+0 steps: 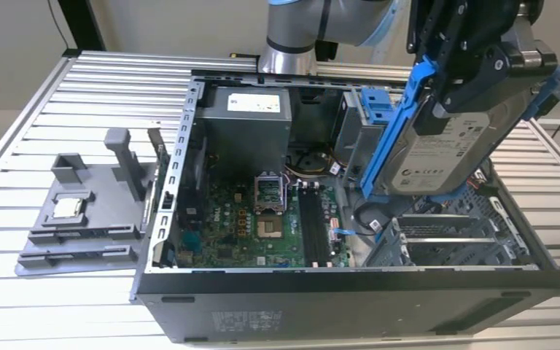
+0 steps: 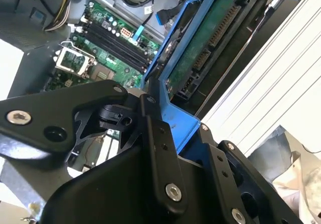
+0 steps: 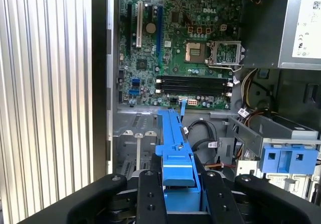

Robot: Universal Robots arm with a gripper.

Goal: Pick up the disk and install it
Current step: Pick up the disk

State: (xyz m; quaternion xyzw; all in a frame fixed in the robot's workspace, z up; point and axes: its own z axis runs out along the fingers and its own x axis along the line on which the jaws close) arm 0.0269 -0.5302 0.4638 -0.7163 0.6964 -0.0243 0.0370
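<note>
My gripper [image 1: 460, 98] is shut on the disk [image 1: 442, 154], a silver-grey drive with a white label in a blue carrier rail [image 1: 402, 124]. It hangs tilted above the open computer case [image 1: 358, 295], over the metal drive cage [image 1: 445, 240] on the exterior view's right. The second wrist view shows the disk's green circuit side [image 2: 200, 43] and the rail [image 2: 168, 96] clamped between the black fingers [image 2: 153, 138]. In the first wrist view the rail's edge [image 3: 173, 148] sits between the fingers [image 3: 150, 196], above the empty bay floor [image 3: 138, 138].
The motherboard [image 1: 260, 219] lies in the case's middle and the power supply [image 1: 246, 109] at its back. A bare blue latch [image 3: 283, 158] sits beside cables. A grey fixture [image 1: 76, 233] carrying a small silver chip [image 1: 70, 208] stands on the slatted table [image 1: 27, 117] at the exterior view's left.
</note>
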